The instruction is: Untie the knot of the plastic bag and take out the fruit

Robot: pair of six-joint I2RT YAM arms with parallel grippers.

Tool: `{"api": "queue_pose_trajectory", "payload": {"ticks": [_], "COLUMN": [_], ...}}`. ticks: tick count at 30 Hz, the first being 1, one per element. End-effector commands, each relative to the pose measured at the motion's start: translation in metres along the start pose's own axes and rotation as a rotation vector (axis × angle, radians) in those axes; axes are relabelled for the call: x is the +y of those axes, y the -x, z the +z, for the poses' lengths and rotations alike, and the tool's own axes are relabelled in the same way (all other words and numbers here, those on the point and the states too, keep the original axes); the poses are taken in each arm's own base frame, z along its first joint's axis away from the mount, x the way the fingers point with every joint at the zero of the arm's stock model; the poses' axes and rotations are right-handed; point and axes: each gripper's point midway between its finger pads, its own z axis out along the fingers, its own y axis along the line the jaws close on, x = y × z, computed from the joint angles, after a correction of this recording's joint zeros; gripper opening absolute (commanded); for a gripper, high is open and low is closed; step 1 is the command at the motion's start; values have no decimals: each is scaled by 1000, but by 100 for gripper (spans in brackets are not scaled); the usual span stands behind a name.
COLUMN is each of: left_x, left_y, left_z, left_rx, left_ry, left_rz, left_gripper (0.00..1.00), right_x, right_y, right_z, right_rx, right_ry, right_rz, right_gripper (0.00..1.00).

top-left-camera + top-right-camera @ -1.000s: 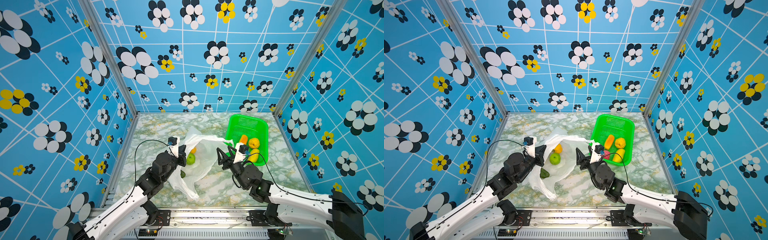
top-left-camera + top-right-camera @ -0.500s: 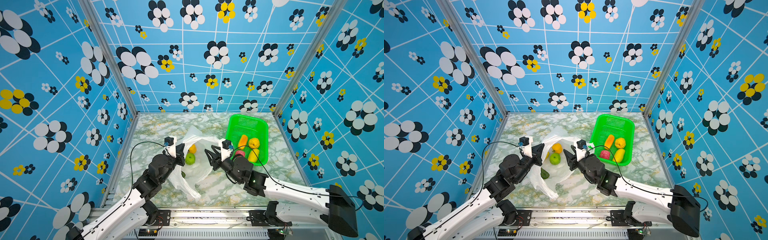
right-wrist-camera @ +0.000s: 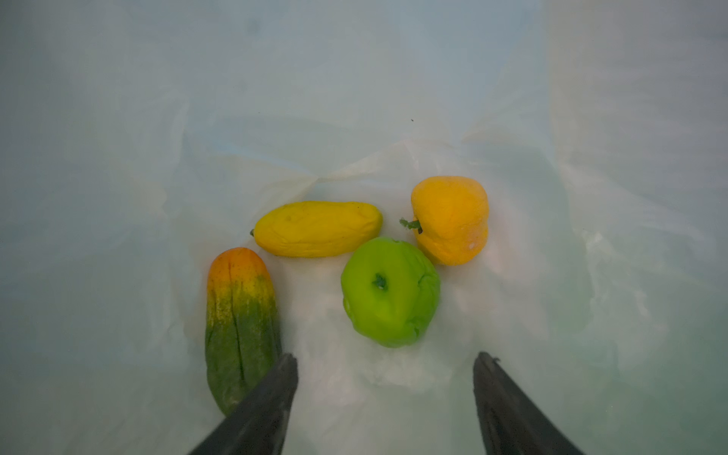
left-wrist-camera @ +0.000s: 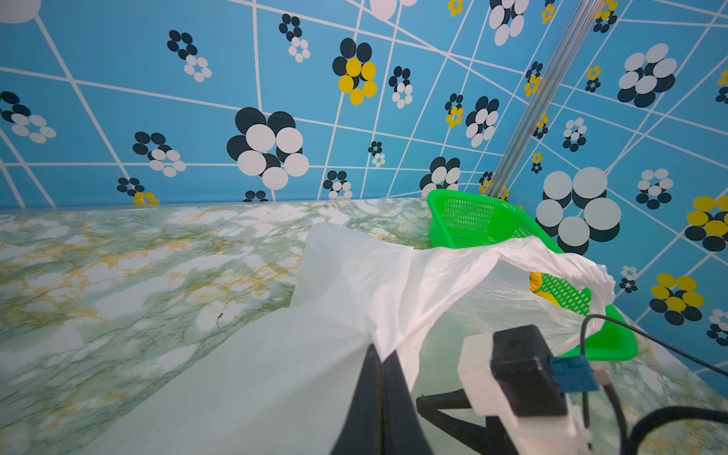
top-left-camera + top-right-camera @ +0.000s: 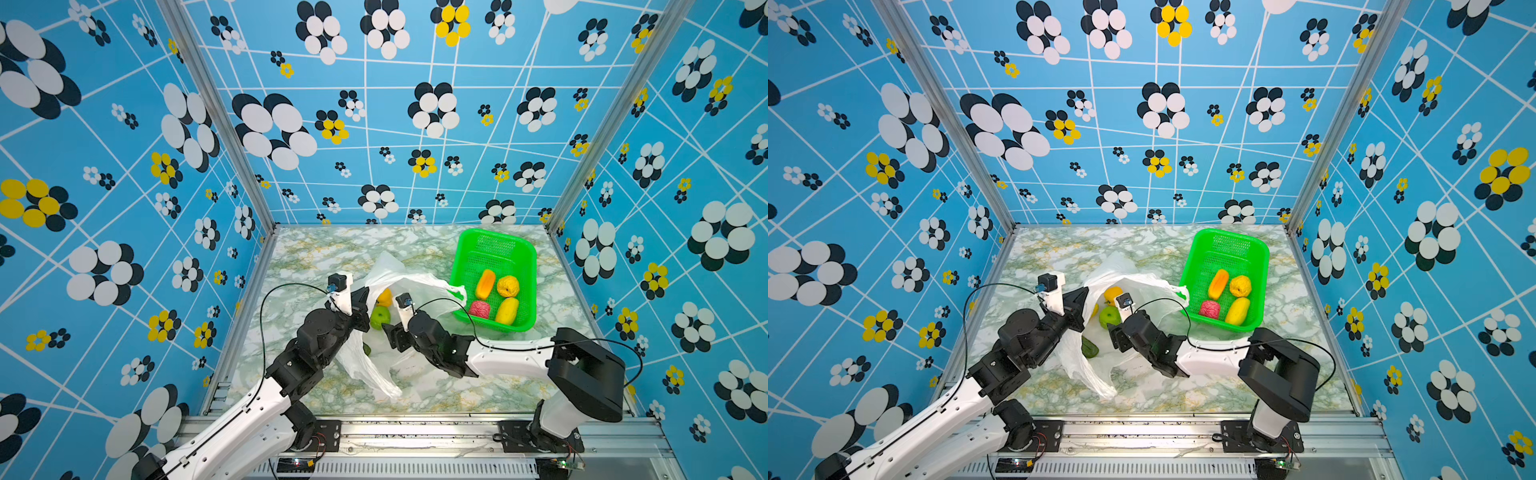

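Here, the left gripper [image 4: 380, 350] is clenched on the rim of the thin, translucent white plastic bag [image 5: 411, 286], which lies open-mouthed on the green marble-patterned table [image 5: 316, 257]. Inside it the right gripper [image 3: 388, 362], jaws spread, faces a round green fruit [image 3: 390, 291] among three others. Four more lie in the bright green mesh basket [image 5: 494, 249].

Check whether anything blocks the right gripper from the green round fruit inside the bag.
Nothing visible does. In the right wrist view the right gripper, jaws open, faces the green round fruit across bare plastic bag. The green-orange oblong fruit lies beside one finger, off that line. The left gripper is shut on the bag's rim.
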Motion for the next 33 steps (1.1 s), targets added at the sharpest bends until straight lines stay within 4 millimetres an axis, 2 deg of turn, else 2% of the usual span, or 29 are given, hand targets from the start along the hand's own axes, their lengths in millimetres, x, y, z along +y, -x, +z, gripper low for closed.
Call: {"api": "queue_pose_trajectory", "payload": {"ticks": [1, 3, 4, 5, 6, 7, 11, 17, 20, 25, 29, 33], "left_x": [6, 6, 6, 6, 6, 6, 3, 3, 2, 1, -1, 4], "left_y": [4, 5, 5, 5, 5, 5, 5, 5, 6, 5, 3, 3], "left_z": [-4, -4, -5, -5, -5, -4, -3, -3, -5, -4, -2, -2], "left_rx": [-25, -28, -30, -30, -32, -31, -29, -27, -30, -31, -18, -22], "left_ry": [20, 20, 20, 21, 19, 17, 7, 3, -4, -10, -16, 8], "left_rz": [-16, -15, -17, -17, -18, -19, -20, -24, -26, -28, -16, -23], "left_gripper": [0, 0, 0, 0, 0, 0, 0, 0, 0, 0, 0, 0], "right_x": [-1, -7, -9, -13, -18, -22, -30, -22, -23, -23, -26, -26], "right_y": [-12, -25, -31, -35, -40, -44, -51, -61, -58, -35, -11, 17], "right_z": [25, 42, 50, 56, 61, 66, 80, 94, 92, 78, 59, 28], "right_rx": [95, 171, 208, 232, 252, 265, 303, 380, 379, 333, 271, 187], "right_ry": [-12, -24, -27, -41, -66, -87, -124, -101, -104, -102, -102, -81], "right_rz": [-17, -4, 1, 0, -8, -19, -33, -44, -51, -67, -81, -94], "right_gripper": [77, 79, 82, 92, 97, 97, 95, 78, 71, 56, 52, 51]}}
